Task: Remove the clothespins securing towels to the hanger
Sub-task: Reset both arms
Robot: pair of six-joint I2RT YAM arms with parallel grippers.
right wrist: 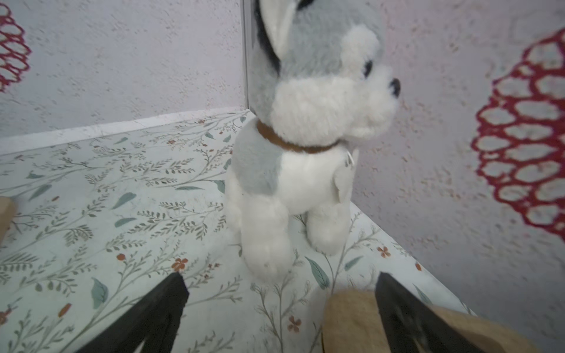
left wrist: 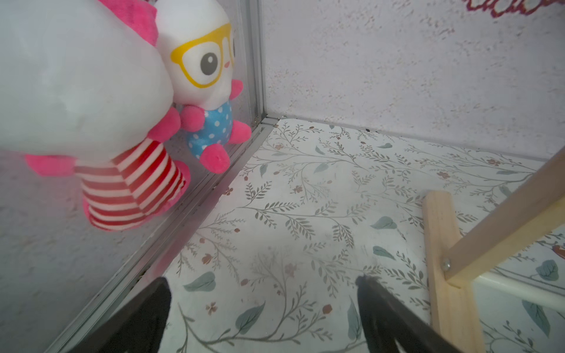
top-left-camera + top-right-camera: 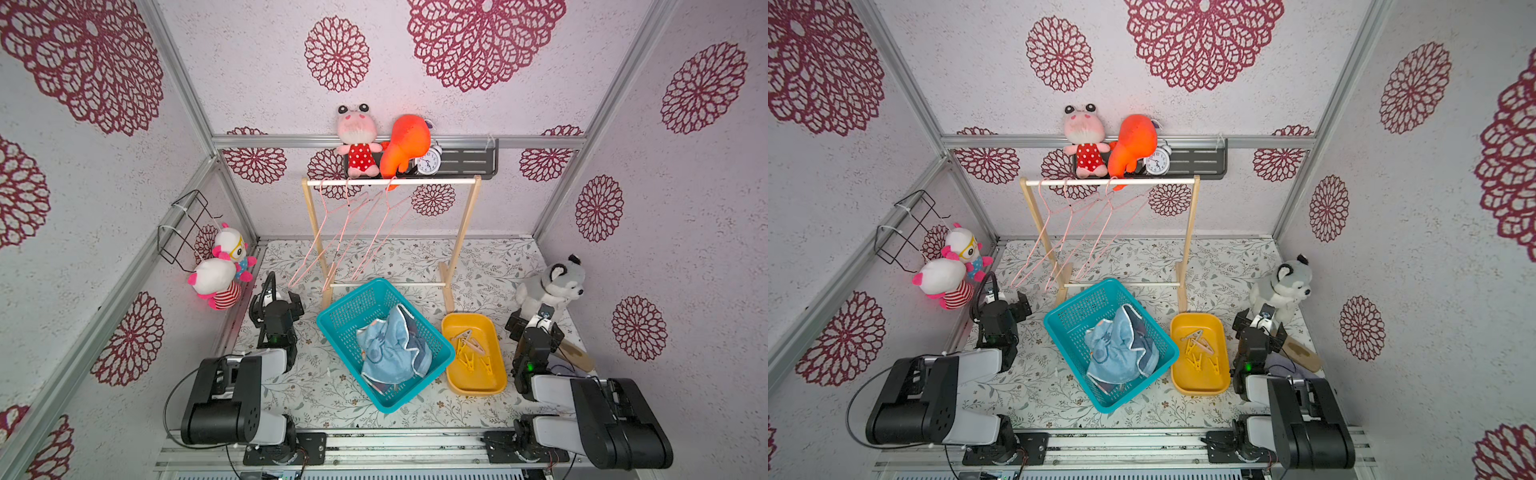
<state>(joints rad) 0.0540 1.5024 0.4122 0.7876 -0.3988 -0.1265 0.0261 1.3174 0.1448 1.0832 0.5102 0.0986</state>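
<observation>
Several yellow and beige clothespins (image 3: 469, 349) (image 3: 1200, 349) lie in a yellow tray (image 3: 498, 357). Crumpled blue towels (image 3: 390, 349) (image 3: 1121, 349) fill a teal basket (image 3: 332, 320). Pink wire hangers (image 3: 357, 232) hang bare on the wooden rack (image 3: 390, 182). My left gripper (image 3: 277, 296) (image 2: 263, 280) is open over the floral mat, left of the basket, with nothing between its fingers. My right gripper (image 3: 536, 322) (image 1: 281, 276) is open too, right of the tray and just in front of a plush husky (image 1: 305, 137).
Two pink-and-white plush toys (image 3: 224, 274) (image 2: 91, 107) hang on the left wall near my left gripper. The rack's wooden foot (image 2: 443, 244) stands beside it. A beige object (image 1: 351, 321) lies under my right gripper. A dark shelf (image 3: 469, 162) carries toys and a clock.
</observation>
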